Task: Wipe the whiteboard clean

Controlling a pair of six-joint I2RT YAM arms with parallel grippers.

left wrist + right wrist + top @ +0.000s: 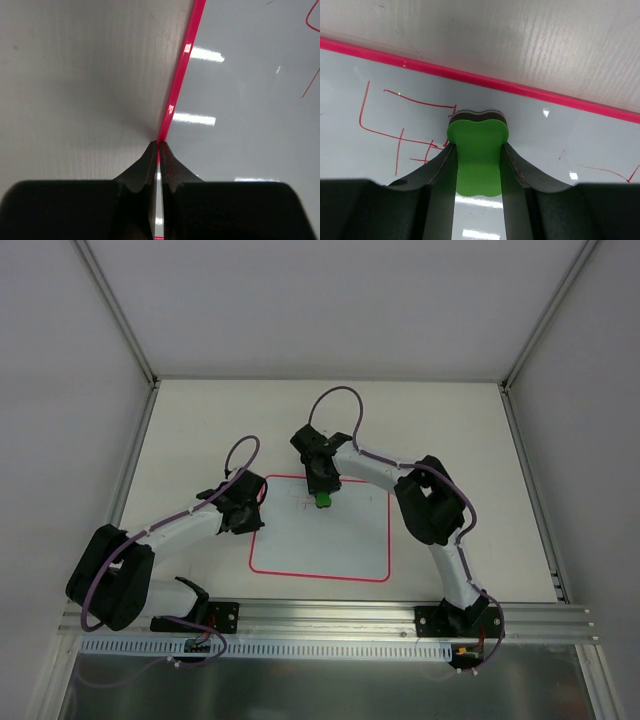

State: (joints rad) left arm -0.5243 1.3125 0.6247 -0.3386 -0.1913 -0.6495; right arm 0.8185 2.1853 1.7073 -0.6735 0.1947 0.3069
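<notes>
The whiteboard (320, 540) lies flat mid-table, white with a thin red-pink border. Red line scribbles (400, 130) show near its far edge. My right gripper (322, 495) is shut on a green eraser (477, 155) with a dark felt base, held on the board just inside the far border (485, 80), beside the scribbles. My left gripper (252, 515) is shut, its fingertips (150, 155) pressed down on the board's left border (182, 70). The board surface (250, 110) shows to their right with a few red marks.
The cream table (200, 430) surrounds the board. White walls and metal posts enclose the sides and back. An aluminium rail (330, 620) runs along the near edge by the arm bases.
</notes>
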